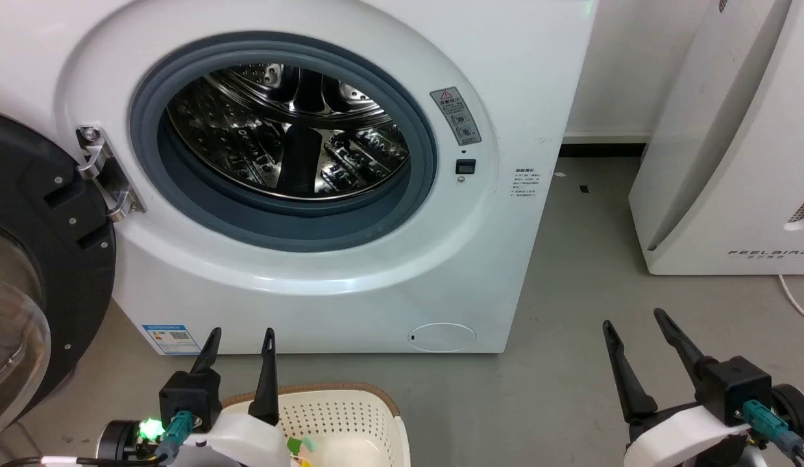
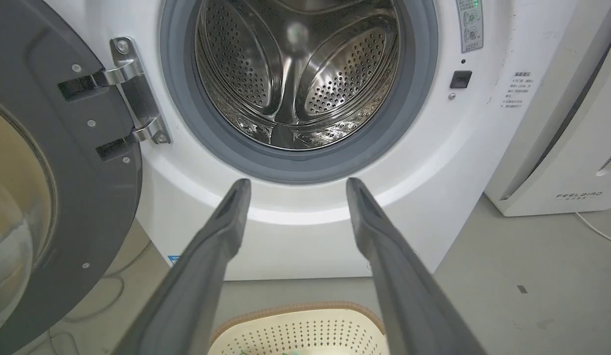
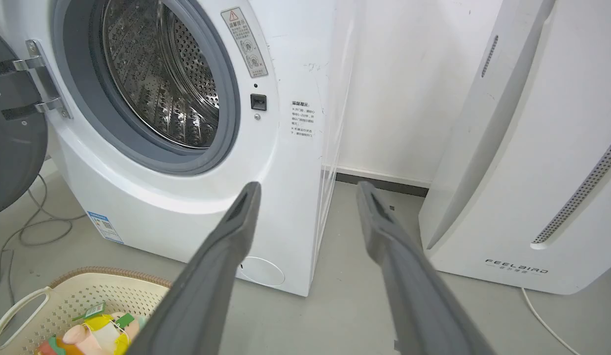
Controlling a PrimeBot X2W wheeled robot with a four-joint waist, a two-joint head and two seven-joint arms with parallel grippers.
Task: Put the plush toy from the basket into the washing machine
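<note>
- Head view, far left: the door (image 1: 45, 259) is swung wide on its hinge, so the way into the drum is free.
- My left gripper (image 1: 242, 332) hangs over the basket's left edge, fingers pointing at the washer. Its jaws are parted by a moderate gap, gripping nothing and touching nothing that I can see. I judge it the arm better placed for the pick.
- The basket (image 1: 376, 395) stands on the floor (image 1: 557, 363) just before the washer, under the porthole, which makes for a short carry.
- The toy (image 3: 95, 329) lies in the basket's bottom, green tag up, not yet grasped.
- The washer (image 1: 389, 279) shows a drum (image 1: 285, 130) with no laundry in the part I can see.
- My right gripper (image 1: 634, 320) hangs over bare floor, well right of the basket, jaws likewise spread and empty, out of the way.
- A white appliance (image 1: 719, 162) stands farthest right, apart from the job.
</note>
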